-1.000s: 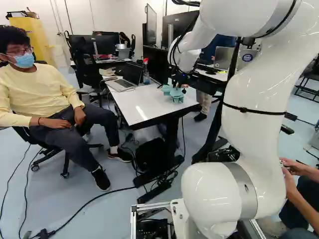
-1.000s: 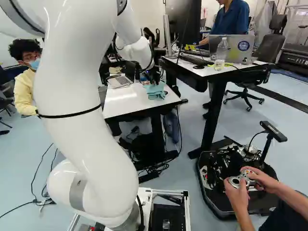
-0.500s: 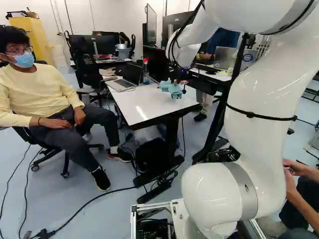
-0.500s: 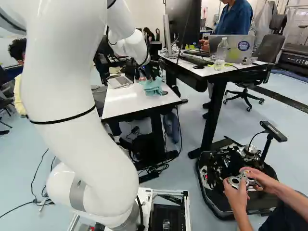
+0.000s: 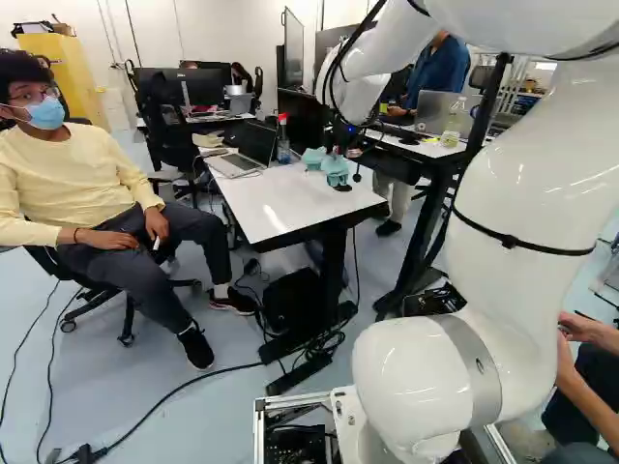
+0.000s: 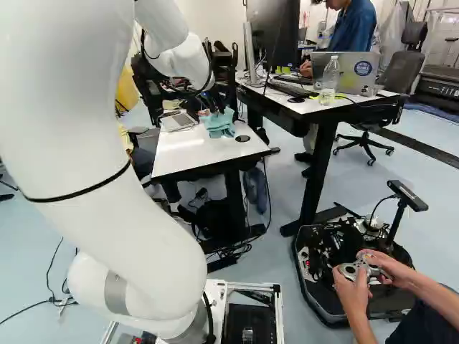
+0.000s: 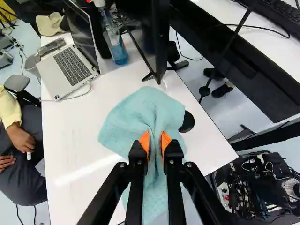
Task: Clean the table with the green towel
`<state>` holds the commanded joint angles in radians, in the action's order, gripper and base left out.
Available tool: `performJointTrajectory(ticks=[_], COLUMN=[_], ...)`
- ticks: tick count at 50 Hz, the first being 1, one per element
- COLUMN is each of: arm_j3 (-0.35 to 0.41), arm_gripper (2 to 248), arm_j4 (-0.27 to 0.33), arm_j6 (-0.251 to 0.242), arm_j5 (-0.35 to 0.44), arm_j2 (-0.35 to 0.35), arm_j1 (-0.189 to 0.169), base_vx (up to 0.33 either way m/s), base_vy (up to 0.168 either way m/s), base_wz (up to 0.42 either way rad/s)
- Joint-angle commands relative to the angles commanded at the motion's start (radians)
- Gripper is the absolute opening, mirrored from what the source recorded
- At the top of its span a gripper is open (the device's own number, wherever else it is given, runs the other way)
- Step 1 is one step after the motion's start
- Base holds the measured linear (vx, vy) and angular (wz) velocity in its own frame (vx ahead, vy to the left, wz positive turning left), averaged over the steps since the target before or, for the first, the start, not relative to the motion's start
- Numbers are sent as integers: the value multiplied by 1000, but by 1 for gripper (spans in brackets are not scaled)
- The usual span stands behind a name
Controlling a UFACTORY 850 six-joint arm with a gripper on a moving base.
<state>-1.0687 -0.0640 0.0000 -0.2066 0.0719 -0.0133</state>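
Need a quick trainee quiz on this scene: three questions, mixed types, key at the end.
1. Multiple choice: how does the gripper stand to the green towel?
A) Open above it
B) Shut on it, cloth between both pads
C) Resting on it, fingers wide apart

2. True or false: the laptop on the white table is open.

3. Fill in: the bottle beside the laptop looks ____ in its lower part.

Key: 1 B; 2 true; 3 blue.
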Motion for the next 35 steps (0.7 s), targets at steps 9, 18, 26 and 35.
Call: performJointTrajectory(ticks=[9,18,26,35], arm_j3=[27,41,49,61], arm_gripper=[51,51,51,51], arm_j4=[0,0,0,0], arm_j6=[0,0,0,0], arm_j5=[0,-3,-8,-15], arm_j2=[-44,-62,-71,-83], arm_j1=[19,38,55,75], base_vx=[0,0,0,0], base_vy=[0,0,0,0], base_wz=[0,0,0,0])
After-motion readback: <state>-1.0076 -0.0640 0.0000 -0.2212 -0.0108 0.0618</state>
